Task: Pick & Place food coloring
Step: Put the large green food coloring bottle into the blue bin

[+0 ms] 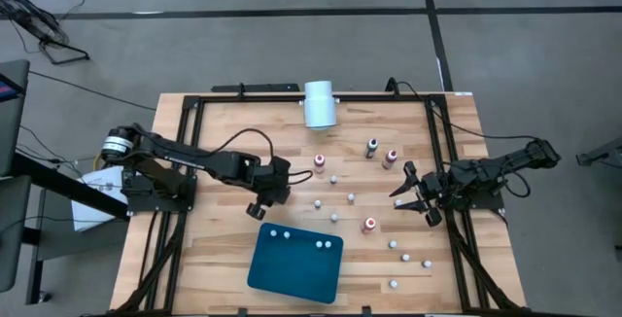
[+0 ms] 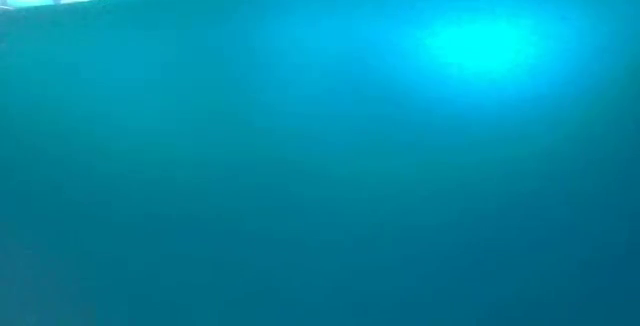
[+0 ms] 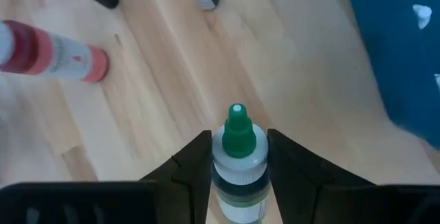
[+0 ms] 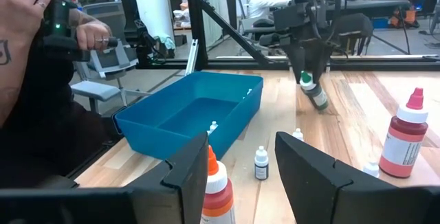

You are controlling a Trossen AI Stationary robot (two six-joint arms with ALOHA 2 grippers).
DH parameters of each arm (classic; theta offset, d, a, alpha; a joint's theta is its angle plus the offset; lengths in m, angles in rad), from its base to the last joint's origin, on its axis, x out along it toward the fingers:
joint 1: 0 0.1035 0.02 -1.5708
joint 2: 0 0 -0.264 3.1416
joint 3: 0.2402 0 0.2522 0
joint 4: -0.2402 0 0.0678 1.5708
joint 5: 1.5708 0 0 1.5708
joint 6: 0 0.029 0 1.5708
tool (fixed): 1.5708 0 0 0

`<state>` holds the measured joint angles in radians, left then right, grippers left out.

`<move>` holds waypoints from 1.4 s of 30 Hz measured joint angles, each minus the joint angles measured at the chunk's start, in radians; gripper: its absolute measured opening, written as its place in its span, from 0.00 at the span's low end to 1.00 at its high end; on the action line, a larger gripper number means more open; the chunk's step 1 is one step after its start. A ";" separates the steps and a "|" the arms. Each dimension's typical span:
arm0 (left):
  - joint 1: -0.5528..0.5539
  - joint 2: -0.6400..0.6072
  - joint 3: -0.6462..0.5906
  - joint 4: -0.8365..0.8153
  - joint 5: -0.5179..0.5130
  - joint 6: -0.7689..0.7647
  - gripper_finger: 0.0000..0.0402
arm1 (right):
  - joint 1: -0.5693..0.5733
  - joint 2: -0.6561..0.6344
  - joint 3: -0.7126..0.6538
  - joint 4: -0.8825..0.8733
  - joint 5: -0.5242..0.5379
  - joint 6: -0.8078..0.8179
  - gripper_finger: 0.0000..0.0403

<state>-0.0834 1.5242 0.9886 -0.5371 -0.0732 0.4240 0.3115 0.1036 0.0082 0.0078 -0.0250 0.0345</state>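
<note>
My left gripper (image 1: 260, 204) hangs over the table's middle, shut on a small bottle (image 3: 238, 157) with a green nozzle and white collar. It also shows in the right wrist view as the far gripper (image 4: 307, 62) above the bottle (image 4: 315, 93). My right gripper (image 1: 412, 198) is open near the table's right side. A red bottle (image 4: 216, 186) stands on the wood beyond its fingers, untouched. Several tiny white-capped bottles stand or lie on the table, among them a red one (image 1: 369, 225) and a dark one (image 1: 371, 148). The teal tray (image 1: 296, 262) holds four. My left gripper pinches the bottle's white collar (image 3: 221, 161) between its two fingers (image 3: 194, 165), just below the green nozzle (image 3: 238, 129). The fingers come from above, pointing down. The bottle is lifted clear of the wood, and its dark body (image 4: 319, 100) slants down below the fingers.
A large white cylinder (image 1: 319, 103) lies at the far edge. A red bottle (image 3: 51, 53) stands near the left gripper. The tray's wall (image 4: 189, 124) stands near the held bottle. Black frame rails (image 1: 190, 152) border the table. The low view shows only blue. A person's arm (image 4: 27, 38) shows beyond the table.
</note>
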 joint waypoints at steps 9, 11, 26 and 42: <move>0.000 -0.029 0.001 0.056 -0.017 0.008 0.28 | 0.000 0.000 0.000 0.000 0.000 0.000 0.39; 0.000 -0.032 0.001 0.090 0.004 0.004 0.28 | 0.000 0.000 0.000 0.000 0.000 0.000 0.39; 0.018 -0.040 -0.132 0.474 0.094 -0.077 0.28 | 0.000 0.000 0.000 0.000 0.000 0.000 0.39; 0.062 -0.040 -0.311 0.818 0.140 -0.243 0.28 | 0.000 0.000 0.000 0.000 0.000 0.000 0.39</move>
<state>-0.0218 1.4841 0.6772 0.2813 0.0665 0.1811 0.3116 0.1036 0.0082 0.0081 -0.0254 0.0345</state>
